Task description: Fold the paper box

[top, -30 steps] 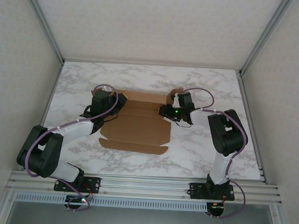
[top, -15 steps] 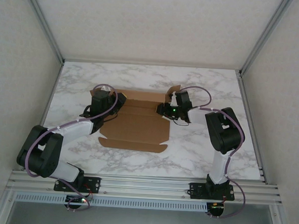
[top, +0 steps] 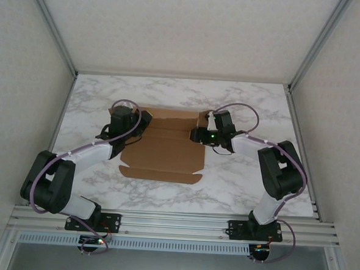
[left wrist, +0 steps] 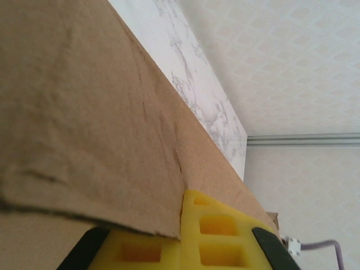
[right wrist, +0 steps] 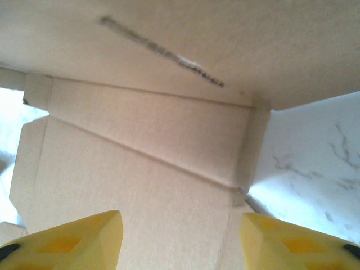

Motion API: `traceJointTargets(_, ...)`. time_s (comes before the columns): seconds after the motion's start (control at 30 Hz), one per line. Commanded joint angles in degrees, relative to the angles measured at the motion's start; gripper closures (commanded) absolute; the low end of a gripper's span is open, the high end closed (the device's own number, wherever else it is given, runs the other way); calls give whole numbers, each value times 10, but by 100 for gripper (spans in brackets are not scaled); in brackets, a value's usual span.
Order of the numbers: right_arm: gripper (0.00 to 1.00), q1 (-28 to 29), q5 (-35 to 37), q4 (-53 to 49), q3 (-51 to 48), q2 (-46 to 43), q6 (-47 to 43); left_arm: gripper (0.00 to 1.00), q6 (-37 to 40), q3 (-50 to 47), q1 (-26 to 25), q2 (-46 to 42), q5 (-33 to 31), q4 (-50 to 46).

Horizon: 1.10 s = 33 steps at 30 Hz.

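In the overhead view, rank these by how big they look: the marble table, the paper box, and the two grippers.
Largest to smallest:
1. marble table
2. paper box
3. left gripper and right gripper: they look about alike, so I won't rank them.

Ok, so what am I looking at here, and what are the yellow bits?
These are two robots: a left arm and a right arm, bolted at the near edge of a marble table. The wide picture comes from a camera above and behind them; the close-ups come from cameras on their wrists. The yellow bits are gripper fingers. On the table lies the paper box, a mostly flat cardboard sheet. The left gripper is shut on its left end. The right gripper is open at its right end, holding nothing.
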Motion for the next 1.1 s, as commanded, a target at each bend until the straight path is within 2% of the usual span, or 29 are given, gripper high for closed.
traceJointTargets(0.0,43,4,15,-22,-25,-59,-31,100,4,10,6,20,-16,-66)
traceJointTargets(0.37,56,6,51,-95,-45,-212,-36,100,7,18,6,31,-12,-67)
traceJointTargets(0.47,60,5,114,-118,-30,-260,-32,100,11,20,6,31,-12,-69)
traceJointTargets(0.53,65,0,182,-143,-10,-279,-26,100,14,22,6,31,-11,-74)
traceJointTargets(0.7,71,-52,330,-240,79,-227,16,100,22,27,6,30,-11,-84)
traceJointTargets(0.8,70,-93,310,-221,104,-173,17,100,21,28,6,32,-6,-82)
traceJointTargets(0.87,69,-100,301,-205,128,-129,-19,100,22,29,6,31,-6,-84)
traceJointTargets(0.9,69,-100,302,-206,147,-107,-45,100,23,29,6,31,-6,-85)
traceJointTargets(1.07,70,-101,202,-101,137,-49,-239,100,24,29,7,34,-3,-87)
